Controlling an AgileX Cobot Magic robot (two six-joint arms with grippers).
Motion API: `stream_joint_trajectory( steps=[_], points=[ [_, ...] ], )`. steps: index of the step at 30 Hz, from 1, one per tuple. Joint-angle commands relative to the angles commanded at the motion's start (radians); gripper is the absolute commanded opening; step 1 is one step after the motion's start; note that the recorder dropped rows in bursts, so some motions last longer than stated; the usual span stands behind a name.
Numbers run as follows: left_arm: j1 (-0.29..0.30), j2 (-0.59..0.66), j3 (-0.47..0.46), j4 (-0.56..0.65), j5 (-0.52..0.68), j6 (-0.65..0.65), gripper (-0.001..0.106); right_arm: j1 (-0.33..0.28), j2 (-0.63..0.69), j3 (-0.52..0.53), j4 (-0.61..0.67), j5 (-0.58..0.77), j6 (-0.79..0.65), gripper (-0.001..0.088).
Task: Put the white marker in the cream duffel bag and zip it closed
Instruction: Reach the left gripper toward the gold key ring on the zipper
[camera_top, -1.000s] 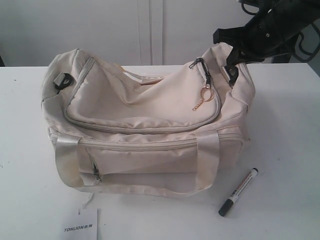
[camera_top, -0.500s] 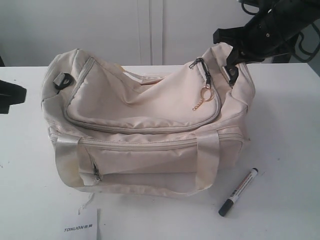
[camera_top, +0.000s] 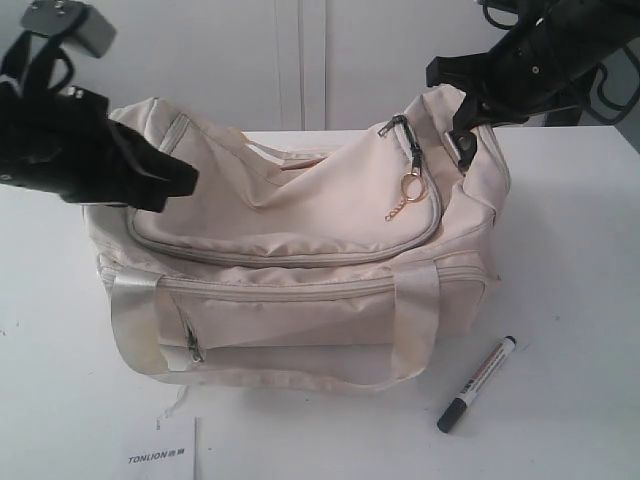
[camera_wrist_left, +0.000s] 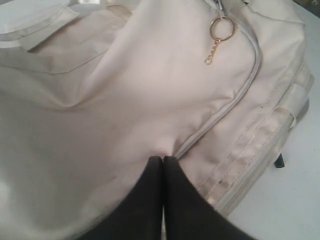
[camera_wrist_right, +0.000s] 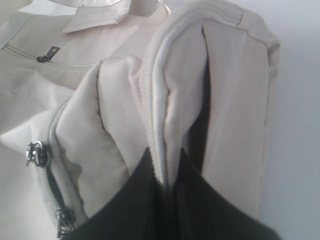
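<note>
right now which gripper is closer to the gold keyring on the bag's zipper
Right. The right gripper pinches a fold of the cream duffel bag at the end beside the gold keyring; the left gripper, shut, hovers over the bag's opposite end.

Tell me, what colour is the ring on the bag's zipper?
The ring is gold, clearest in the left wrist view.

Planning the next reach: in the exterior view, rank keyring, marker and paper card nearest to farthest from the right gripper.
From the right gripper, shut on the bag:
1. Keyring, atop the bag.
2. Marker, lower right.
3. Card, bottom left edge.
</note>
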Motion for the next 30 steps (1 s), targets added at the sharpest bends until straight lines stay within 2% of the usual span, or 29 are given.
stream_joint_trajectory(
  steps=[5,16,30],
  points=[
    [-0.055,0.107,-0.093,-0.036,0.0,-0.004,0.0,0.0,0.0,0.0,0.0,0.0,0.0,0.0],
    [-0.114,0.274,-0.235,-0.048,0.009,0.0,0.0,0.0,0.0,0.0,0.0,0.0,0.0,0.0],
    [-0.116,0.418,-0.402,-0.086,0.115,0.0,0.0,0.0,0.0,0.0,0.0,-0.001,0.0,0.0]
  ],
)
